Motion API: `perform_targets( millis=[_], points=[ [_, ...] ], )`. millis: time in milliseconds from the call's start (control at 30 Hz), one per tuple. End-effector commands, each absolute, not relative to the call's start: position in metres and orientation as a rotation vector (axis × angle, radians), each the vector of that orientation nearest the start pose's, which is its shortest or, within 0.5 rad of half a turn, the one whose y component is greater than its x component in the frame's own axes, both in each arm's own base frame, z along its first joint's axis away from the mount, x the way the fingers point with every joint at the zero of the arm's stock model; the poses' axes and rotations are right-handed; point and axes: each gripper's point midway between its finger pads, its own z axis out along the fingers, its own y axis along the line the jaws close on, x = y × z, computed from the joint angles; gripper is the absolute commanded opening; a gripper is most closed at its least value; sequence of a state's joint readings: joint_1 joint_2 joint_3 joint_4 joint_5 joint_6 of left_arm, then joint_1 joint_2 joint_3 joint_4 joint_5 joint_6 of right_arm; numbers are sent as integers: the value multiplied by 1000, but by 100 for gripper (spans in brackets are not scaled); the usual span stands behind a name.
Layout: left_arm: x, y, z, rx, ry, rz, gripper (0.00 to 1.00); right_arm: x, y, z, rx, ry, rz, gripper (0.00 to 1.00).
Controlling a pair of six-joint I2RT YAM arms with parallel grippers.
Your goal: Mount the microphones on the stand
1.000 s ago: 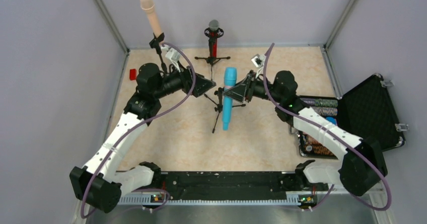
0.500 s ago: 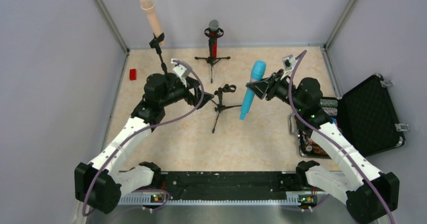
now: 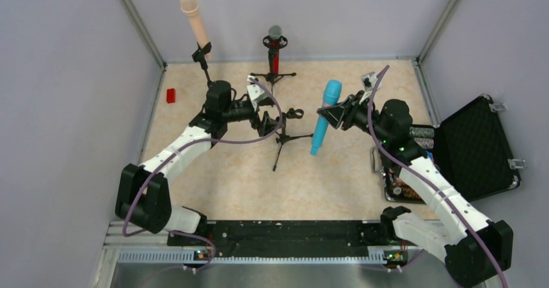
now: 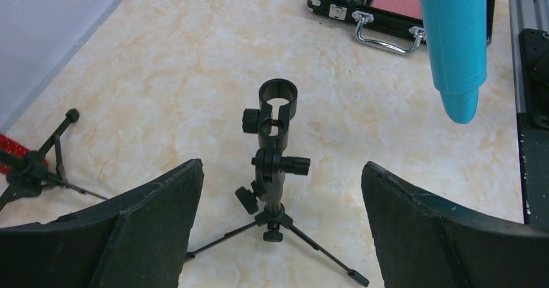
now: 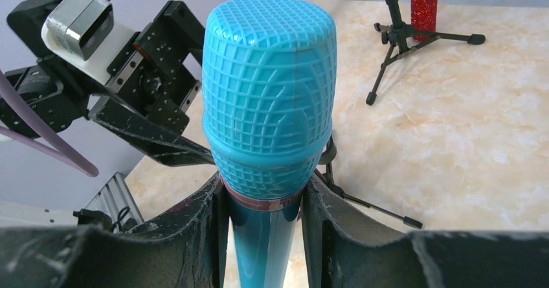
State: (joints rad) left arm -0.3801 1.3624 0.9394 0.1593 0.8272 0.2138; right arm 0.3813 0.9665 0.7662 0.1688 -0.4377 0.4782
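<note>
Light-blue microphone [image 3: 317, 136], clamped in right pincer [image 3: 325, 114], pulled back right of empty stand [image 3: 288, 115] mid-table; left pincer [image 3: 270, 125], jaws apart, advanced to it, probably bracing for insertion.

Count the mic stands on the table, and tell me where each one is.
3. The back-left stand holds the peach microphone, its base hidden behind the left arm; the back-centre stand holds the red microphone; the middle stand is empty.

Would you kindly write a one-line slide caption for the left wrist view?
Open left tool faces an empty tripod stand while the blue microphone hangs at upper right.
</note>
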Motion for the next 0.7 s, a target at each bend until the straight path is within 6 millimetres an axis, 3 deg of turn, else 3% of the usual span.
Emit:
perform_targets(
  millis=[0, 400, 533, 667],
  points=[
    [324, -277, 246, 1227, 1346, -921, 94, 292, 212, 311, -285, 1622, 987, 0],
    [334, -298, 210, 1316, 1402, -997, 68, 295, 211, 314, -272, 1618, 973, 0],
    [326, -301, 197, 1362, 1409, -1068, 49, 297, 212, 315, -269, 1613, 978, 0],
    [327, -300, 186, 1354, 1469, -1076, 22, 297, 213, 316, -267, 1607, 989, 0]
  ],
)
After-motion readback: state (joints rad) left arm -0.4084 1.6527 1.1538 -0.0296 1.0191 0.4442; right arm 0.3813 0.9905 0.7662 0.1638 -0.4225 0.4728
